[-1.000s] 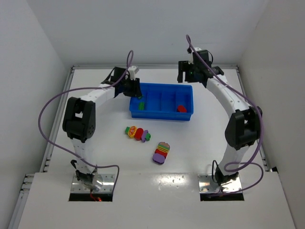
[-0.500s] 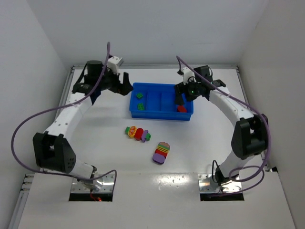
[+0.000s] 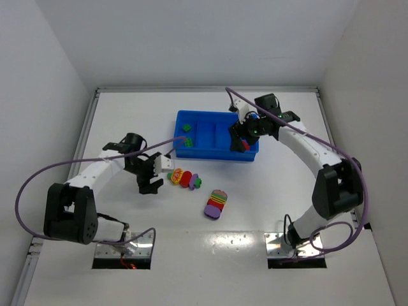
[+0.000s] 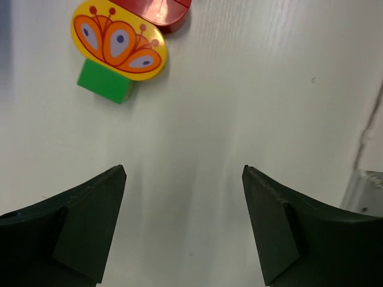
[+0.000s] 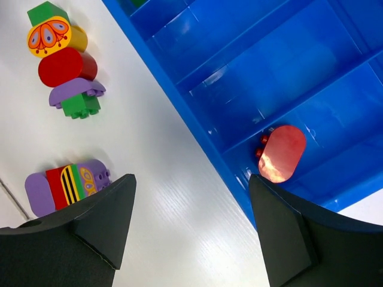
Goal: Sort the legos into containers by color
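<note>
We see the left end effector (image 3: 153, 179) low over the white table (image 3: 287, 191), its jaws spread wide with only bare table between them, so it holds nothing. Just beyond its fingertips lies the longer clump (image 3: 183, 178), a row of green, yellow, red, purple and green pieces. In the left wrist view the near end of that row, a yellow oval piece (image 4: 118, 42) printed with an orange pattern and sitting over a green block, is ahead of the jaws and apart from them. The shorter clump (image 3: 216, 204), made of purple, red, striped yellow and purple pieces, rests nearer the arm bases, close to the first but not touching it. Behind both stands the blue tray (image 3: 217, 155) with its four compartments side by side. Two green bricks (image 3: 187, 127) lie in the leftmost compartment, and a rounded red brick (image 5: 280, 153) lies in the rightmost, near the front wall. The right end effector (image 3: 241, 137) hangs over that right end of the tray, jaws well apart and gripping nothing, with the red brick below it and untouched.
</note>
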You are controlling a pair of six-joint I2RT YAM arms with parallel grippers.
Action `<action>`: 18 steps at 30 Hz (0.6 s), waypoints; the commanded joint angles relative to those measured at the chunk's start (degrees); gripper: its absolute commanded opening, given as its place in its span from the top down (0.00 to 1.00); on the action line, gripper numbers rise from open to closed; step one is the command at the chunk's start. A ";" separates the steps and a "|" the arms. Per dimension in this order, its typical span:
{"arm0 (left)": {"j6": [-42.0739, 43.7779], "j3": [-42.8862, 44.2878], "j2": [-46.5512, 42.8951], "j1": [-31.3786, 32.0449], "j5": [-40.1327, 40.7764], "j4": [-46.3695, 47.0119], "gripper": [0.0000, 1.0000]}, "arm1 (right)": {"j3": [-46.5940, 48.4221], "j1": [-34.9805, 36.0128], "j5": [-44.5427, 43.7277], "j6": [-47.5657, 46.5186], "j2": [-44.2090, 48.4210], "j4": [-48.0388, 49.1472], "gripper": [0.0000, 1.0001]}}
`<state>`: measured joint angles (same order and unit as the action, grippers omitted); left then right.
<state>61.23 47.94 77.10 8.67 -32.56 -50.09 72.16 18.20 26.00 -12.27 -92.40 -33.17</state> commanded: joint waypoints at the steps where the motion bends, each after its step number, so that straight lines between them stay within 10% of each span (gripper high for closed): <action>1: 13.12 -0.48 -0.74 0.12 -2.51 7.09 0.15 | 0.09 0.26 0.10 -1.70 2.40 1.43 0.24; 18: 21.12 8.56 15.09 2.41 -5.15 11.68 0.19 | -2.55 -0.27 -1.65 -1.70 6.44 1.97 0.24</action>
<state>79.57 53.30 90.85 10.59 -34.37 -40.16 70.11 18.13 24.10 -13.13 -88.33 -32.97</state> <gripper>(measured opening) 0.813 0.765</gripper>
